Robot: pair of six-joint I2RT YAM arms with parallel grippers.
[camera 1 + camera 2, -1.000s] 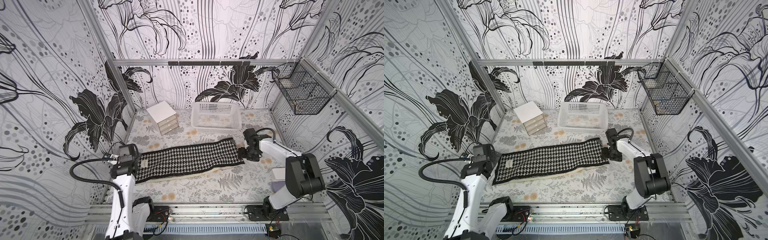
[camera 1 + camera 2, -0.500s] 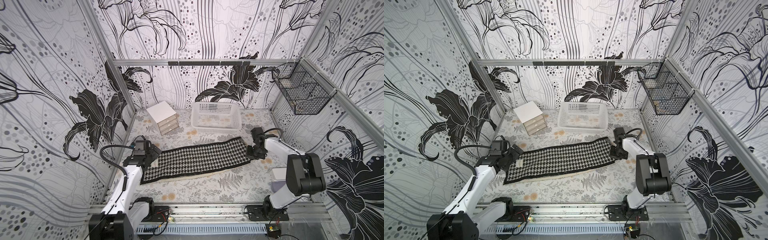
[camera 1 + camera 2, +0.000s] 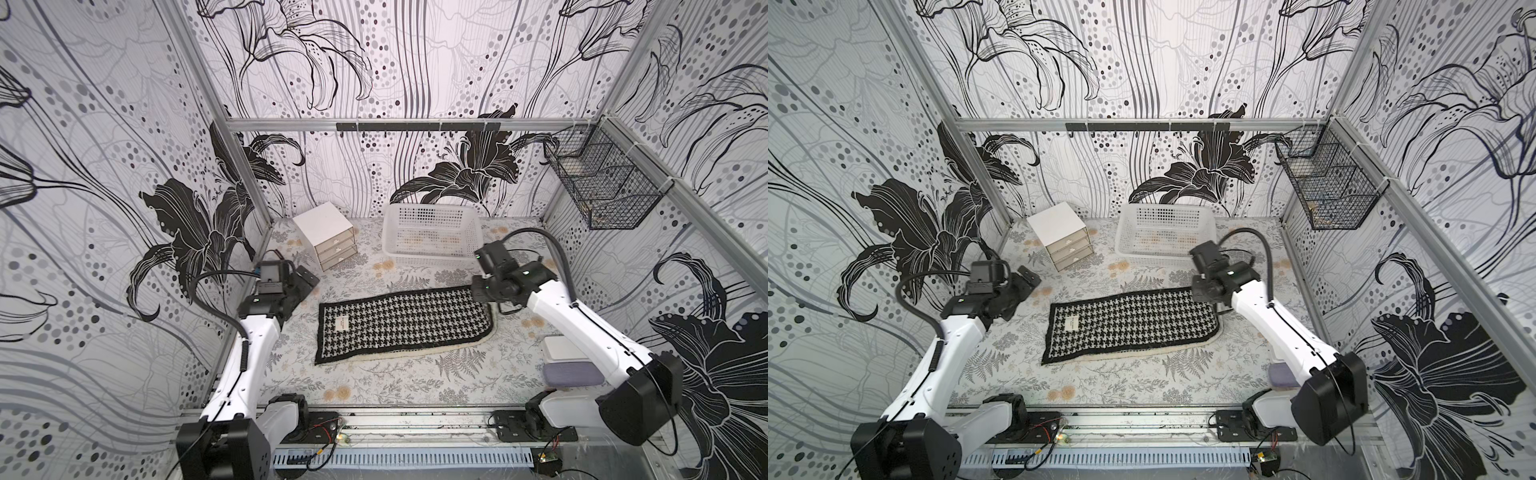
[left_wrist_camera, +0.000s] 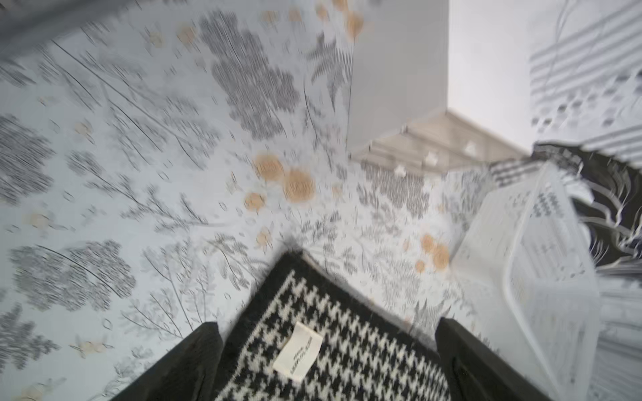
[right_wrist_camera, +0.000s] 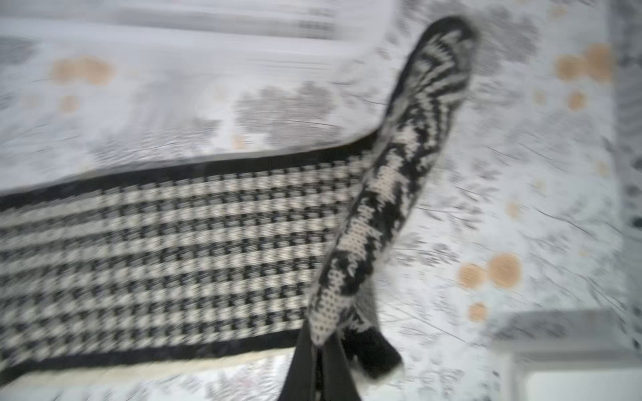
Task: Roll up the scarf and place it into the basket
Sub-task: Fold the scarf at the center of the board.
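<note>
Black-and-white houndstooth knit faces up on the scarf (image 3: 403,324), which lies flat across the middle of the floral worktop (image 3: 374,386), its length running from the left side toward the right. A strip of cream fuzzy edging (image 3: 395,358) shows from under its near long side, and a small white label (image 3: 341,323) sits near its left end.

At the scarf's right end, between its two corners, the right fingers (image 5: 330,371) are pressed together on the cloth. In the right wrist view the pinched end stands up off the worktop as a narrow fold, showing a larger, zigzag-like weave, though that view is blurred.

The left fingers (image 4: 198,357) stand wide apart and hold nothing. In both top views they hang over the worktop's left side, just off the scarf's left far corner and not touching it. The left wrist view shows that corner and the label between the two fingers.

The basket (image 3: 432,210), white with grid-hole sides, stands at the far edge of the worktop, right of centre and apart from the scarf; no cloth lies in it. A small white drawer box (image 3: 324,226) stands to its left along the same edge. A black wire basket (image 3: 602,187) hangs on the right wall. Near the right near corner, partly behind the right arm, sit a white container (image 3: 561,347) and a lavender one (image 3: 573,374).
</note>
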